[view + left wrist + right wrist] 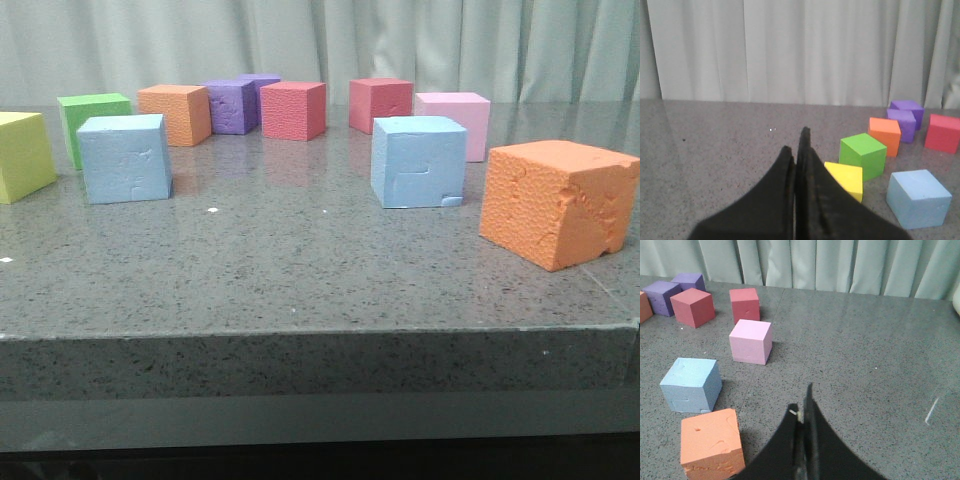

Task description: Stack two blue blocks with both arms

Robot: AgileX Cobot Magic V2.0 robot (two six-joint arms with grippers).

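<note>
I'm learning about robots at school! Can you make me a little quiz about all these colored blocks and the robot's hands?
1. True or false: the two blue blocks are already stacked.
2. Which block sits right behind the right blue block in the front view? A) yellow B) pink C) green
3. Fill in: both end effectors are ____, holding nothing.

Key
1. False. The left blue block and the right one stand apart on the table.
2. B, the pink block.
3. Shut. The left end effector and the right end effector have their fingers pressed together.
</note>
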